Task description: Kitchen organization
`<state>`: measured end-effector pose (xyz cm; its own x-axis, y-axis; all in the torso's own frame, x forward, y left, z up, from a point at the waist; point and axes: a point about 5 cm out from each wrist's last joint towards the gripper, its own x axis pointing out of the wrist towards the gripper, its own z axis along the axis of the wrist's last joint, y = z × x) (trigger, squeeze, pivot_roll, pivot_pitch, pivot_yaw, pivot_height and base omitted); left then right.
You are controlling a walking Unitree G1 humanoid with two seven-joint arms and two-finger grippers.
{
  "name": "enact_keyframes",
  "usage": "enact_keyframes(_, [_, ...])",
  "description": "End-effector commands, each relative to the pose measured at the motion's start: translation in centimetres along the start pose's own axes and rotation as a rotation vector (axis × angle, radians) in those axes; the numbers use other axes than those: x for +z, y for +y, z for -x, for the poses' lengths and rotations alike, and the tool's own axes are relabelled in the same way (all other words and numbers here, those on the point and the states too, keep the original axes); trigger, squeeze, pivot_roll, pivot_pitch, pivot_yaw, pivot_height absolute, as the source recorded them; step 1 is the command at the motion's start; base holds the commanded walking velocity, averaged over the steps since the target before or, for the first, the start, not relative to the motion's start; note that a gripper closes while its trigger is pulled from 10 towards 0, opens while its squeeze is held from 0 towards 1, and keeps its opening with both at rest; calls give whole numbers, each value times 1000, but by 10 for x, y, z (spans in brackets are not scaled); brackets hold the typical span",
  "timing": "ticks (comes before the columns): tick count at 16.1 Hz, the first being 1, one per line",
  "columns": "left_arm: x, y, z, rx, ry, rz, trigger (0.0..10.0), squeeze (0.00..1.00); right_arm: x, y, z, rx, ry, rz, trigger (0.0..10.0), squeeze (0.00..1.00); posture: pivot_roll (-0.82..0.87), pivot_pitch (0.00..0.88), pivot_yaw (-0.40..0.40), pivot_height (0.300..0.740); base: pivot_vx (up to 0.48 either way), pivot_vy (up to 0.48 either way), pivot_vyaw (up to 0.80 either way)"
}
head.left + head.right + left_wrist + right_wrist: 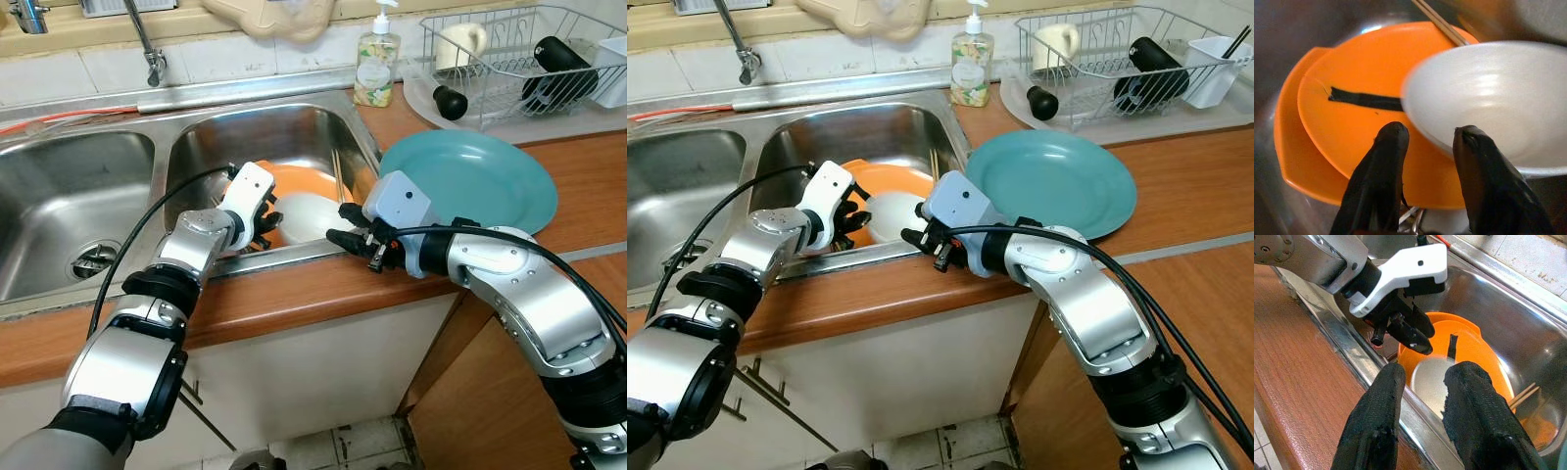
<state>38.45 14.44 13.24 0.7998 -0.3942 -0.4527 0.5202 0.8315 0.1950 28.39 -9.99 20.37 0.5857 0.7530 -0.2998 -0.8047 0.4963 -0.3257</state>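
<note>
Starting at the left of the head view, you have the double stainless-steel sink (59, 211), its right basin holding the dishes. Your left gripper (266, 227) reaches over the front rim into that basin at centre frame, fingers (1378, 183) apart and holding nothing, poised just above the stacked orange plastic plates (1352, 122). A round white ceramic bowl (1498, 103) rests on those plates, a dark strip (1364, 99) lies across the upper plate, and a pair of wooden chopsticks (337, 176) leans behind the bowl. Just right of centre, your right gripper (343, 225) hovers at the sink's front edge beside the bowl, its fingers (1376, 421) also apart and empty. Further right, a large teal round plate (470, 176) sits on the brown wooden countertop (588, 186). At upper right stands a clear soap dispenser bottle (375, 64) and a wire dish rack (519, 59).
</note>
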Motion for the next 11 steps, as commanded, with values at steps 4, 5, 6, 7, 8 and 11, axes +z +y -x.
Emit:
enact_keyframes(4, [14, 17, 16, 38, -180, 6, 10000, 1000, 3, -28, 5, -188, -3, -49, 10000, 0, -55, 0, 103, 740, 0, 0, 0])
enact_keyframes(5, [19, 21, 22, 43, -257, 25, 10000, 1000, 4, -45, 9, -293, -27, -116, 10000, 1000, -49, 0, 100, 740, 0, 0, 0])
enact_keyframes(6, [23, 23, 29, 47, -328, 28, 10000, 1000, 3, -55, 13, -353, -35, -170, 10000, 1000, -42, 0, 96, 740, 0, 0, 0])
enact_keyframes(7, [26, 25, 36, 51, -390, 41, 10000, 1000, 4, -64, 18, -389, -60, -194, 10000, 1000, -42, 0, 96, 740, 0, 0, 0])
enact_keyframes(8, [28, 26, 44, 58, -448, 64, 10000, 1000, 2, -75, 22, -455, -56, -215, 10000, 1000, -38, 0, 94, 740, 0, 0, 0])
enact_keyframes(11, [33, 25, 60, 41, -547, 83, 10000, 1000, -10, -101, 34, -656, -26, -309, 10000, 1000, -31, 0, 86, 740, 0, 0, 0])
